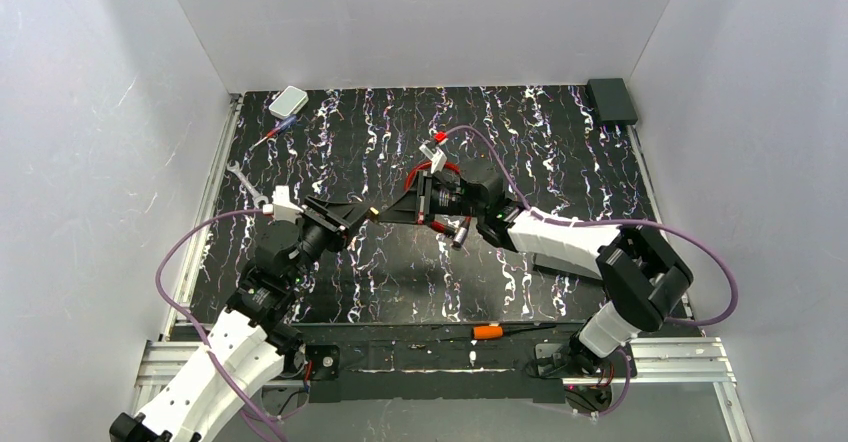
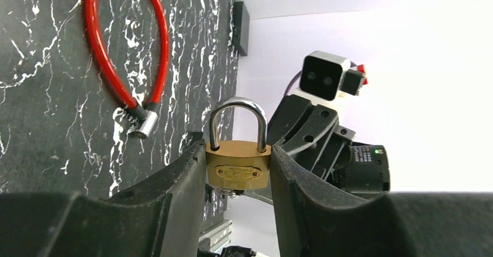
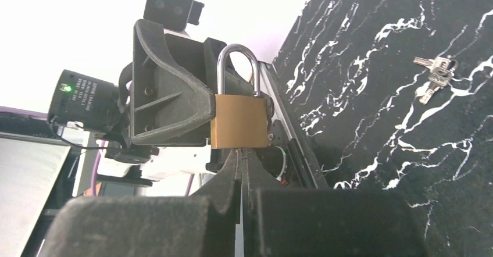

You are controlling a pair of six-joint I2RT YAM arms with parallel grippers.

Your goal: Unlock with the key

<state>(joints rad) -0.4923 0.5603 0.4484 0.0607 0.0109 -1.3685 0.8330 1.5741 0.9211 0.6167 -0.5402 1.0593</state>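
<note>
You are working over a black, white-veined marble counter point(image 1: 560, 162), where the left arm point(image 1: 230, 352) and the right arm point(image 1: 560, 232) meet nose to nose near the middle. A flat black box point(image 1: 611, 100) sits at the far right corner and a pale grey box point(image 1: 288, 101) at the far left. A red looped cable lock point(image 2: 99, 53) lies on the counter under the right arm. A silver open-ended wrench point(image 1: 245, 184) lies by the left edge, and an orange-handled tool point(image 1: 488, 332) lies at the near edge. Your left jaws are part spread and pinch the small brass padlock point(image 2: 238, 172) by its two sides, off the counter, its steel shackle seated in the body. Your right jaws are pressed together, their tips right at the padlock's underside; you cannot tell whether anything thin sits between them. The small bunch of pale silvery metal keys point(image 3: 435, 74) lies flat on the counter, well apart from the padlock and from both jaws.
</note>
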